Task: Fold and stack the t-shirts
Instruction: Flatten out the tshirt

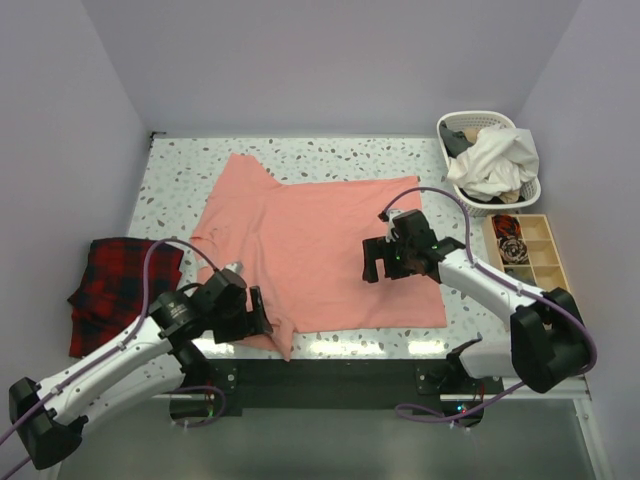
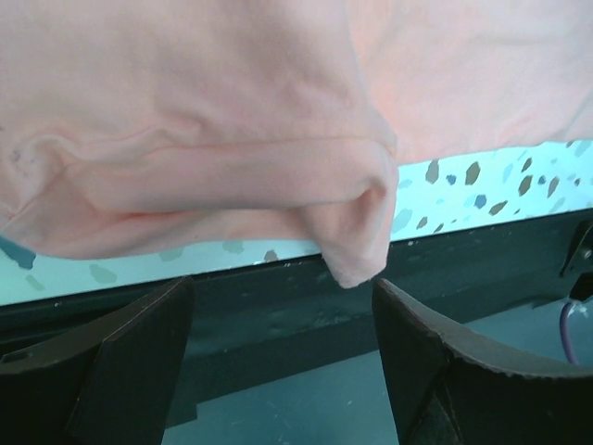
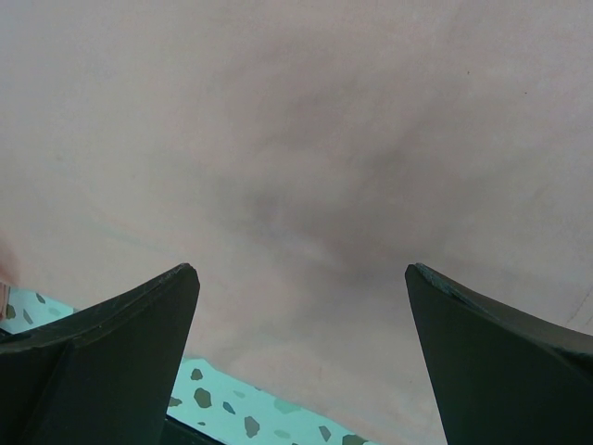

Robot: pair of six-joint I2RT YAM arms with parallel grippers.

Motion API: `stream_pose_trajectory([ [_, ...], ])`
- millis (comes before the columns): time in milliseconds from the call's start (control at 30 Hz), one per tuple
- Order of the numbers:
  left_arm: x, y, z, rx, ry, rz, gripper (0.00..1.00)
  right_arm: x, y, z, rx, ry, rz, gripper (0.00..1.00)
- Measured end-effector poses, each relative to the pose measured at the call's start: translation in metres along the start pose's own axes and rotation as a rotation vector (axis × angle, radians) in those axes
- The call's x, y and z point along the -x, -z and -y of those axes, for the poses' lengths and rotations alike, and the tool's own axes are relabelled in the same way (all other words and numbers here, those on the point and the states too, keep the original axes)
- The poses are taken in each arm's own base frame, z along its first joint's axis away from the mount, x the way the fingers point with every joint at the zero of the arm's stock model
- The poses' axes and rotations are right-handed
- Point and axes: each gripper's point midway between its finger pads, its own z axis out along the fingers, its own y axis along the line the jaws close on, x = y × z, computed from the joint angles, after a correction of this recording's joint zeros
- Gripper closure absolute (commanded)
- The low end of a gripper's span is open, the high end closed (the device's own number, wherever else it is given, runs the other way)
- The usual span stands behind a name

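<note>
The table (image 1: 170, 170) is carrying 1 pink t-shirt (image 1: 320, 240), which is lying spread flat across the middle. Its near-left sleeve (image 2: 357, 232) is bunching and drooping over the near edge, so the step in hand is looking like a first fold starting from that sleeve. A plaid cloth (image 1: 120, 280) is sitting apart on the left, and a basket (image 1: 455, 125) of clothes is waiting at the far right corner. The left tool (image 1: 262, 318) is hanging at the shirt's near-left corner with its 2 fingers (image 2: 139, 352) standing spread. The sleeve's tip is dangling between them without touching either, so the tool is pinching nothing. The right tool (image 1: 372, 262) is hovering just above the right half of the shirt, its fingers spread wide and gripping nothing. To do this well, the left tool is needing to reach past the drooping tip and take the doubled seam rather than the loose point, since thin cotton is likely to slip from a shallow bite. The right tool is probably best pinning the body so the shirt is not dragging across the table while the sleeve is being carried inward.
</note>
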Motion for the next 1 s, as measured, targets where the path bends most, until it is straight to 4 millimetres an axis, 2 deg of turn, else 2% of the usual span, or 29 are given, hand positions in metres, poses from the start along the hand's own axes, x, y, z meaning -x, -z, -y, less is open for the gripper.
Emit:
stream_pose_trajectory([
  [133,0.005,-0.010,-0.001,-0.001,0.024,0.032,0.20,0.001,0.000,0.000,0.001,0.000,0.002,0.01],
  [433,-0.006,-0.039,-0.030,0.105,0.039,0.019,0.21,-0.002,-0.004,0.001,-0.003,0.002,-0.011,0.01],
  [600,-0.014,-0.046,-0.036,0.131,0.018,-0.001,0.27,-0.002,-0.006,0.001,-0.003,0.003,-0.012,0.01],
  [733,-0.018,-0.047,-0.035,0.150,-0.018,-0.012,0.26,-0.002,-0.007,0.002,-0.004,0.008,-0.015,0.01],
  [833,-0.014,-0.040,-0.028,0.175,-0.061,0.001,0.26,-0.002,-0.007,0.002,-0.003,0.011,-0.012,0.01],
  [1000,0.019,-0.020,0.012,0.055,-0.055,0.137,0.26,-0.003,-0.009,0.003,-0.006,0.017,-0.022,0.01],
])
